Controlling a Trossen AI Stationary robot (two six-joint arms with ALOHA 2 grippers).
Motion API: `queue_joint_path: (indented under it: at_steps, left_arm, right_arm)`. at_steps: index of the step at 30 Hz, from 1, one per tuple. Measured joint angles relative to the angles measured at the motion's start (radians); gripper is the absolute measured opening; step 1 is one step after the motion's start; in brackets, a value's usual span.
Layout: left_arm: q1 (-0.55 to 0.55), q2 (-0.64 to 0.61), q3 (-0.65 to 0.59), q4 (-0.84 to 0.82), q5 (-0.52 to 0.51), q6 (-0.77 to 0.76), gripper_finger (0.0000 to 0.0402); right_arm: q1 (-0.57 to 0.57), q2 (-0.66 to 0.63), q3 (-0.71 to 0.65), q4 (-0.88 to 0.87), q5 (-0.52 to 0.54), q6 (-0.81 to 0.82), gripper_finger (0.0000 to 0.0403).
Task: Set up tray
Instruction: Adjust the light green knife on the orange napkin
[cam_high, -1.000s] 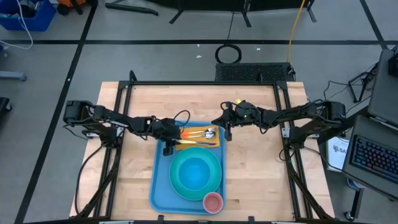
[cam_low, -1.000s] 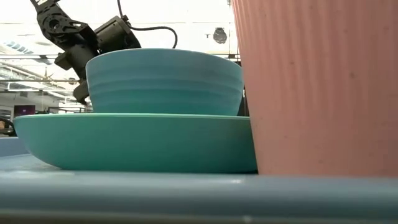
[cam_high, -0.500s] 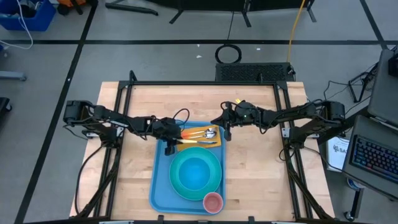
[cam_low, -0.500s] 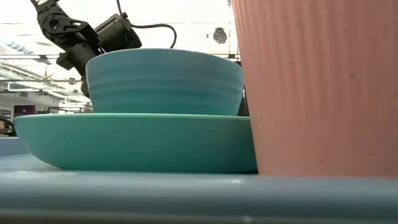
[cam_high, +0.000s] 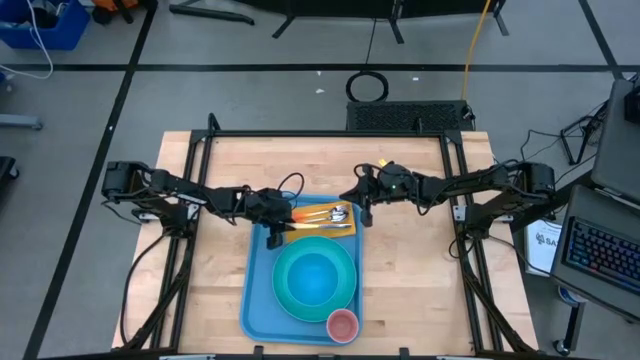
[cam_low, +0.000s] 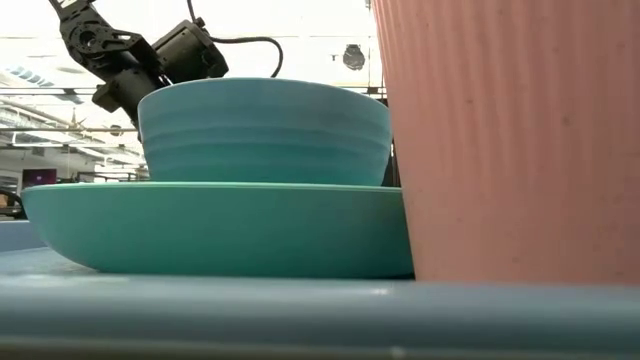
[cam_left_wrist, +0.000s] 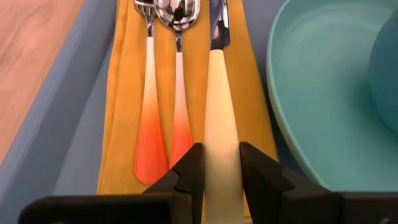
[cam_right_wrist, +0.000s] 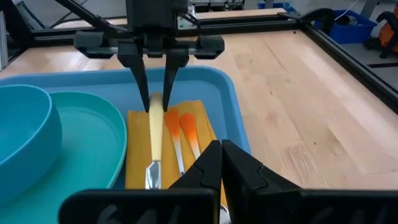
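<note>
Light-blue plastic tray (cam_high: 254, 300), rounded corners; left hand (cam_left_wrist: 221, 163) straddles the cream knife (cam_left_wrist: 219, 149); right hand (cam_right_wrist: 219, 157) closed

In the low view the pink cup (cam_low: 510, 140) fills the right side, cut off by the top and right edges, and the bowl (cam_low: 262, 130) hides the left hand below its wrist. The plate (cam_left_wrist: 323, 93) runs off the right edge in the left wrist view (the knife's (cam_left_wrist: 219, 124) butt end sits behind the fingers (cam_left_wrist: 193, 171)). In the high view the cutlery on the napkin (cam_high: 318, 218) is small but can be told apart.
</note>
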Motion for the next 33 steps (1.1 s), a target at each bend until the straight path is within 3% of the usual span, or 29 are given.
queue_joint_path:
  at_steps: [18,26,33]
  left_arm:
    - [0.0,-0.001,0.0,0.016,0.001,-0.017,0.0089]
    - [0.0,-0.001,0.0,0.037,0.001,-0.022,0.0089]
    - [0.0,-0.001,0.0,0.039,0.01,-0.038,0.009]
  right_arm:
    - [0.087,0.0,0.0,-0.131,-0.006,-0.136,0.0]
    - [0.14,0.0,0.0,-0.18,0.0,-0.289,0.0]
    - [0.196,0.0,0.0,-0.242,0.201,-0.288,0.0006]
